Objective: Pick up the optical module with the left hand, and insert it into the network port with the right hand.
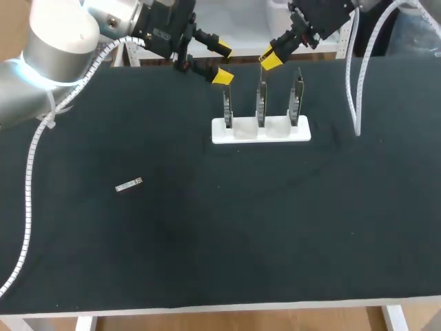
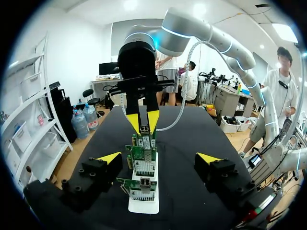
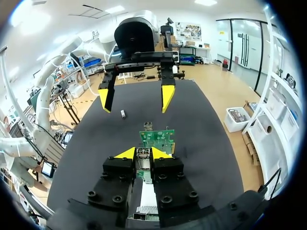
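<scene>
One optical module is already at a card's port, held by the right gripper; another is lying on the table (image 1: pixel 207 248), well apart from the left gripper (image 1: pixel 222 62), which is hanging spread above the network cards (image 1: pixel 261 103). The right gripper (image 1: pixel 271 59) is keeping its fingers pressed on its module, possibly touching a card.

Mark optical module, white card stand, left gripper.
optical module (image 1: pixel 128 185): head view, middle of its body.
white card stand (image 1: pixel 262 136): head view, front edge of base.
left gripper (image 1: pixel 223 63): head view, midway between its tips.

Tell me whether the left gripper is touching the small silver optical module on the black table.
Apart. In the head view the left gripper is by the white card holder; the small silver optical module lies alone, well away.
</scene>
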Motion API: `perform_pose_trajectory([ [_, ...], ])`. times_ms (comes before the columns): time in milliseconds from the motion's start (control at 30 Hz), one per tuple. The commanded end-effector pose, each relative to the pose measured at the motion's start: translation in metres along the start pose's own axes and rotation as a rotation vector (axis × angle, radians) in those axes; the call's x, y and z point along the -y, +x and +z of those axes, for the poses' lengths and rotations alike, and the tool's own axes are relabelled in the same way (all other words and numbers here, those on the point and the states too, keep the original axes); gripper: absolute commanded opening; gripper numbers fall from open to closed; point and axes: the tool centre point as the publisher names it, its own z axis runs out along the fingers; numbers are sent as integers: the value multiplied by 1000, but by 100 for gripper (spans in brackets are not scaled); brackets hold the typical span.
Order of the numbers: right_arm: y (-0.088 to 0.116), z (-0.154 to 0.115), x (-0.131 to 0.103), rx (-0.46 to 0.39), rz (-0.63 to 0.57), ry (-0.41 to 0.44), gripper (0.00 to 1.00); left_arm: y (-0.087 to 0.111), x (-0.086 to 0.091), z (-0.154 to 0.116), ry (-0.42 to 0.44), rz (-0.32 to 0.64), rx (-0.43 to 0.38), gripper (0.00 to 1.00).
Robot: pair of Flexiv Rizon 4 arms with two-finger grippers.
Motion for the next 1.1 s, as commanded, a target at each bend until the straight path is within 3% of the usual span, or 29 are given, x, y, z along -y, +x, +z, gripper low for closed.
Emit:
perform_pose_trajectory([
  [33,-1,-1,7,-5,-1,-98,0,0,-1,0,2,1,-1,100],
  [1100,10,9,9,-34,24,-110,0,0,-1,0,2,1,-1,100],
])
